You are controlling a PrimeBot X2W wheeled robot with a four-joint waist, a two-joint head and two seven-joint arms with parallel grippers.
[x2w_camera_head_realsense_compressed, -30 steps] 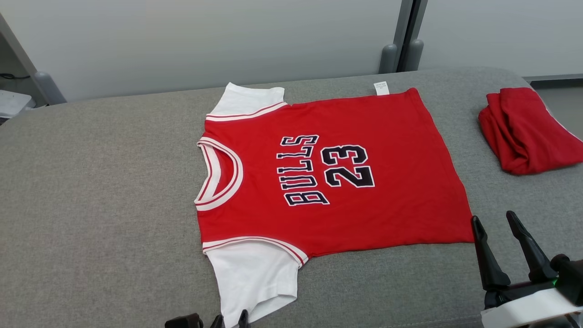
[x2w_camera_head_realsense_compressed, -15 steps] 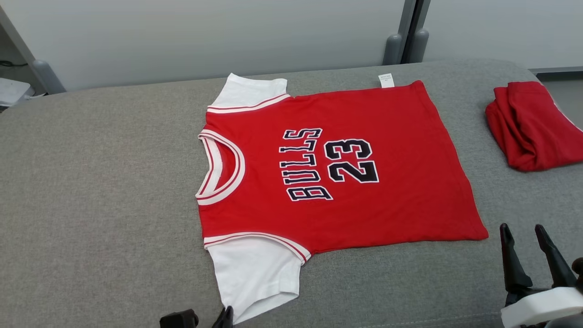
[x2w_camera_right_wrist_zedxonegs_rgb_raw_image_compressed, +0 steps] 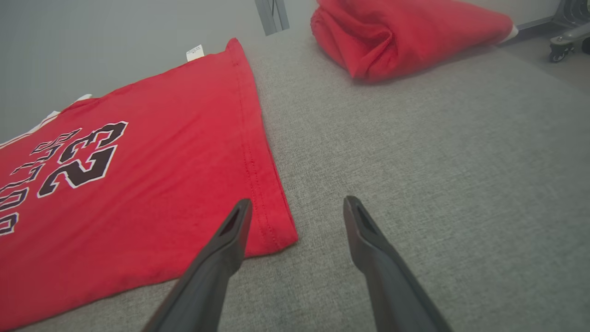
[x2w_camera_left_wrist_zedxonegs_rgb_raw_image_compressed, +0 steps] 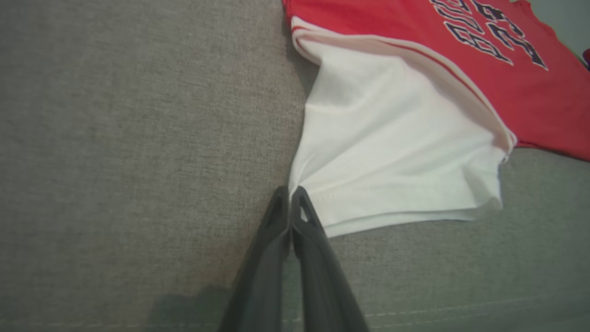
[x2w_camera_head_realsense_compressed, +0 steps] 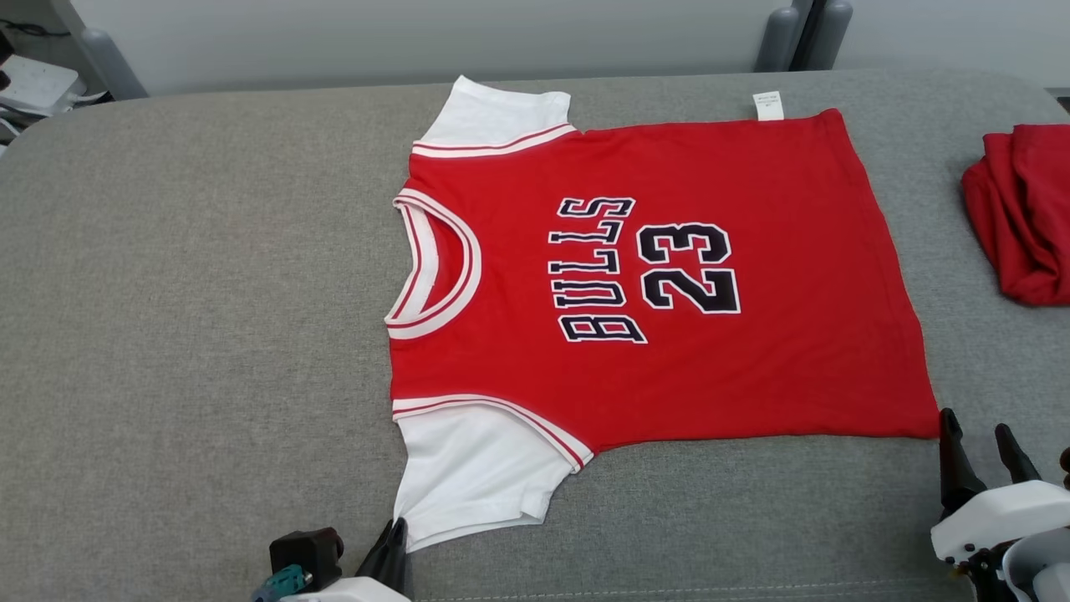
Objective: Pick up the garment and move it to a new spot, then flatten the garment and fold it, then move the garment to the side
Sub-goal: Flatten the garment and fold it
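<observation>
Jersey flat, left end effector pinching sleeve

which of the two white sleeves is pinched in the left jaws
The near sleeve, closest to the robot: the left gripper is shut on its hem corner. The far sleeve lies untouched.

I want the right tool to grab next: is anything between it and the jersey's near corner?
Nothing visible: the open right tool hovers at the corner of the jersey, over bare cushion; the other red garment lies farther off.
</observation>
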